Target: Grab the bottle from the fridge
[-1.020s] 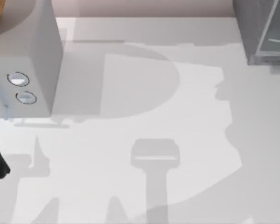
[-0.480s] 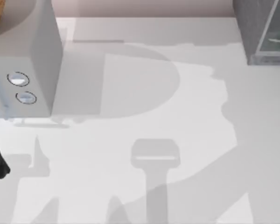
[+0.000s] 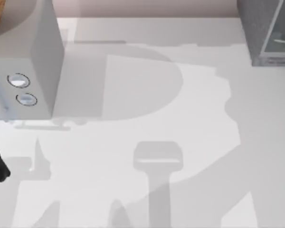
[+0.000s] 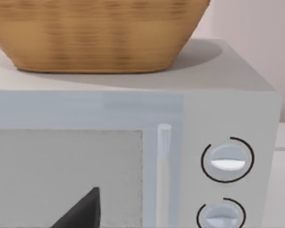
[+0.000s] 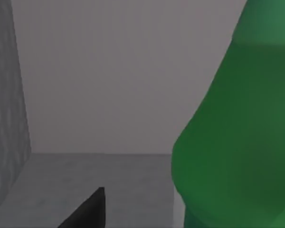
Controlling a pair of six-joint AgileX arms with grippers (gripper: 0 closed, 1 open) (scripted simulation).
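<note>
Bottle: the green bottle [image 5: 237, 137] stands inside the fridge, close in front of the right arm's camera, its shoulder and narrowing neck rising past the view's edge.
Right tool: one dark fingertip [image 5: 88, 211] shows low in the right wrist view, beside the bottle and apart from it, with fridge floor between them (whether the fingers are wide or narrow cannot be told).
Fridge: the dark speckled fridge [image 3: 257, 26] sits at the desk's far right corner in the top view, its pale glass pane [image 3: 282, 40] framed in light grey; from inside, a speckled side wall [image 5: 4, 118] and plain back wall show.
Left tool: a dark fingertip [image 4: 83, 211] faces the front of the light grey box [image 3: 35, 57] at the desk's left; finger spread cannot be told.
Box: two round knobs [image 4: 227, 159] beside a pale handle bar, a woven basket [image 4: 95, 33] on top.
Desk: the white desk [image 3: 147, 118] carries broad arm shadows.
</note>
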